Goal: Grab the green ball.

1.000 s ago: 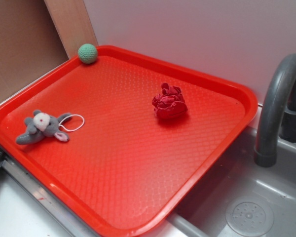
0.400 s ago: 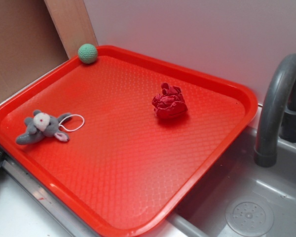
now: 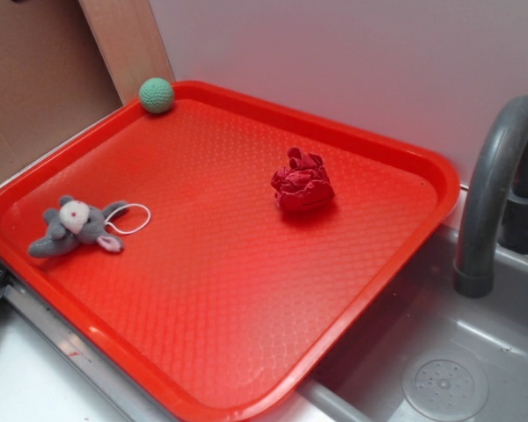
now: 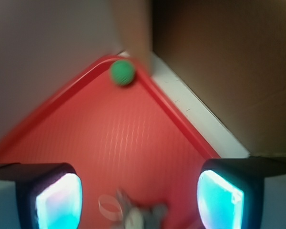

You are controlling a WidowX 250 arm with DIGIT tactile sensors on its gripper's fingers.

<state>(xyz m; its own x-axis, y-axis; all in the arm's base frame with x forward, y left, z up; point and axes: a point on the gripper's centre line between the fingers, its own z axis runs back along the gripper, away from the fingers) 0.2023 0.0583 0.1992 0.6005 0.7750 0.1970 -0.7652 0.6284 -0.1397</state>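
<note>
We are lining up on the green ball (image 3: 157,95), which is sitting in the far corner of the red tray (image 3: 387,149), tucked against the rim. In the wrist view the ball (image 4: 122,72) is lying ahead, slightly left of centre, with the gripper (image 4: 139,200) jaws spread wide and holding nothing. We are judging the corner the hard part (rim walls on two sides): better to descend from above, centred, and close across the free diagonal. The plush mouse (image 3: 77,225) and red fabric wad (image 3: 303,183) are lying well apart from the ball.
</note>
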